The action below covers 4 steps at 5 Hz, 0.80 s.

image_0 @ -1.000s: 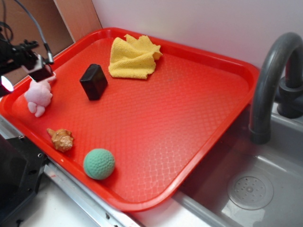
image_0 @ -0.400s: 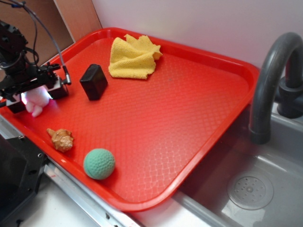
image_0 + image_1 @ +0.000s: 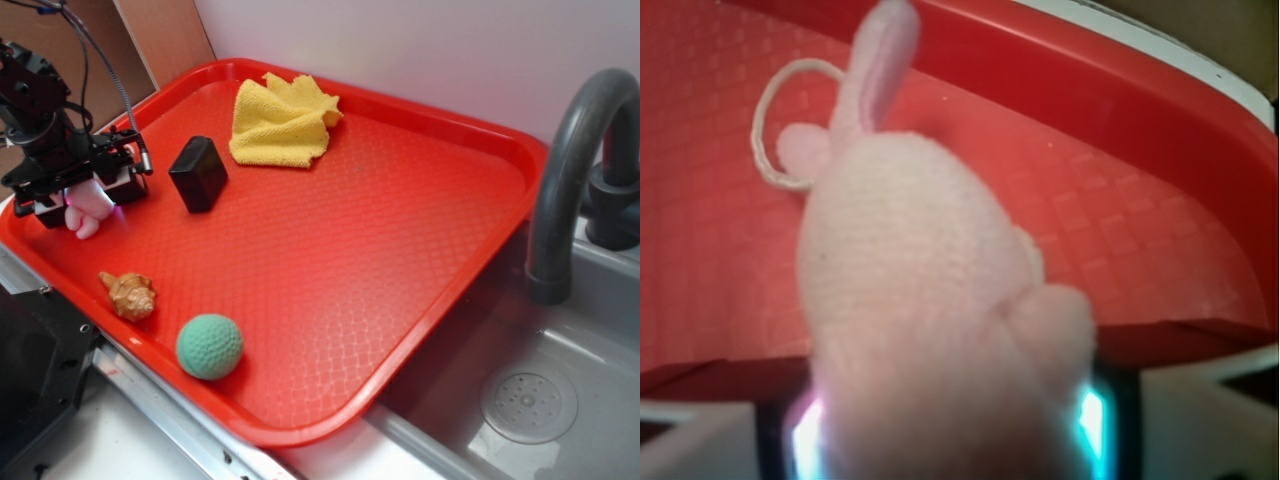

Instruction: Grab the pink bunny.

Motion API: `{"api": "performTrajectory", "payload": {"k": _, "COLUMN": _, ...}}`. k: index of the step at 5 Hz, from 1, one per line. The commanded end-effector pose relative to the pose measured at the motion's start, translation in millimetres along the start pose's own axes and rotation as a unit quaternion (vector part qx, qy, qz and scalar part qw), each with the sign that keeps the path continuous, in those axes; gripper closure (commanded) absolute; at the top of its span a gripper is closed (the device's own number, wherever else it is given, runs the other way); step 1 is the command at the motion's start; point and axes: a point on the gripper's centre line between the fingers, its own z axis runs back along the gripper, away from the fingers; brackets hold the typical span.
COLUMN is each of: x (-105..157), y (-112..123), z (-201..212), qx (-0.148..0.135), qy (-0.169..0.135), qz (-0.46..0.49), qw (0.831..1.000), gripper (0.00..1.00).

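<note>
Lying on the red tray [image 3: 400, 230] near its left rim, the pink bunny [image 3: 88, 208] sits directly beneath the gripper [image 3: 82, 190], its pale plush body poking out below the black fingers. In the wrist view the pink bunny [image 3: 930, 320] fills the middle of the frame, right under the camera, with one long ear pointing away and a thin loop string curled on the tray surface beyond its head; lit strips of the gripper's fingers show on either side of its lower body. The jaws stand on both sides of the plush, close against it, but whether they are pressing on it or merely flanking it cannot be told. Just to the gripper's right in the exterior view rests a black block [image 3: 198, 172], and farther beyond that a crumpled yellow cloth [image 3: 280, 122]. Nearer the camera than the gripper lie a tan seashell [image 3: 128, 295] and then a green ball [image 3: 209, 346]. Well off to the far side stands a grey faucet [image 3: 570, 170] over a sink [image 3: 530, 400].
</note>
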Motion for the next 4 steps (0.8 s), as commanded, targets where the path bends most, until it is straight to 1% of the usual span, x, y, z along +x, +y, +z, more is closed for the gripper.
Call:
{"api": "performTrajectory", "payload": {"k": 1, "x": 7.3, "y": 10.1, "z": 30.4, "qx": 0.000, "qy": 0.049, "qz": -0.025, "qw": 0.998, "gripper": 1.00}}
{"api": "performTrajectory", "payload": {"k": 2, "x": 13.2, "y": 0.9, "z": 59.5, "qx": -0.012, "qy": 0.049, "qz": -0.037, "qw": 0.998, "gripper": 1.00}}
{"api": "performTrajectory", "payload": {"k": 3, "x": 6.9, "y": -26.3, "z": 96.1, "qx": -0.048, "qy": 0.053, "qz": -0.069, "qw": 0.995, "gripper": 1.00}}
{"api": "performTrajectory", "payload": {"k": 4, "x": -0.7, "y": -48.4, "z": 125.9, "qx": -0.081, "qy": 0.056, "qz": -0.098, "qw": 0.990, "gripper": 1.00}}
